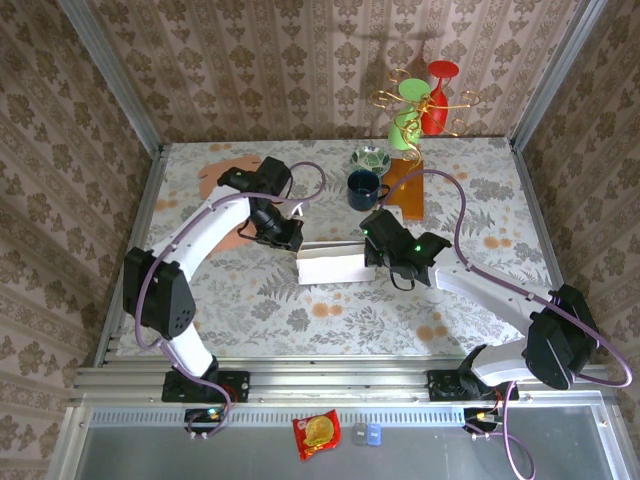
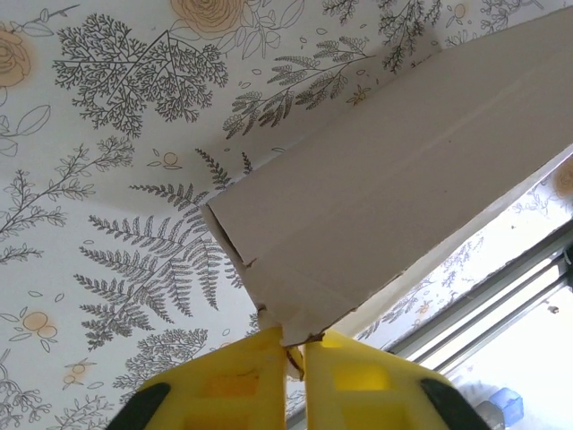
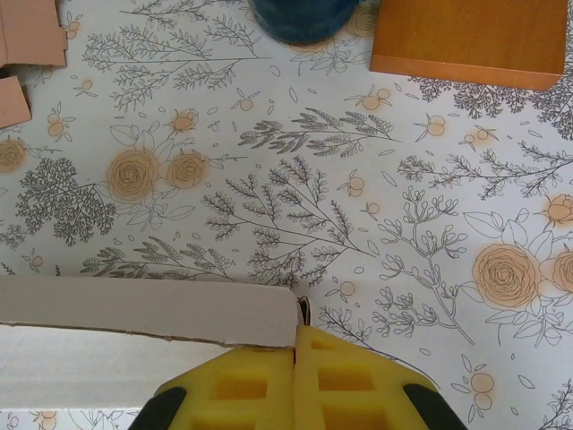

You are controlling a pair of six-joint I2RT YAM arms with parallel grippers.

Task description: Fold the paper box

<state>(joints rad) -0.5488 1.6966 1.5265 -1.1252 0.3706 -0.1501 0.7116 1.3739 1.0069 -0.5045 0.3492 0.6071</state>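
The white paper box [image 1: 333, 265] is up in the air as a partly folded shape over the middle of the floral table, held between both arms. My left gripper [image 1: 290, 238] is at its far-left corner. In the left wrist view the yellow fingers [image 2: 233, 381] pinch that corner of the box [image 2: 394, 197], with only a thin gap at the left gripper [image 2: 294, 345]. My right gripper [image 1: 372, 255] is at the box's right end. In the right wrist view the right gripper [image 3: 295, 336] is shut on the end wall of the box [image 3: 152, 313].
Behind the box stand a blue mug [image 1: 363, 188], a green bowl [image 1: 370, 158] and a wooden block [image 1: 404, 188]. A gold stand with red and green glasses [image 1: 425, 100] fills the back right. Brown cardboard pieces [image 1: 225, 170] lie at the back left.
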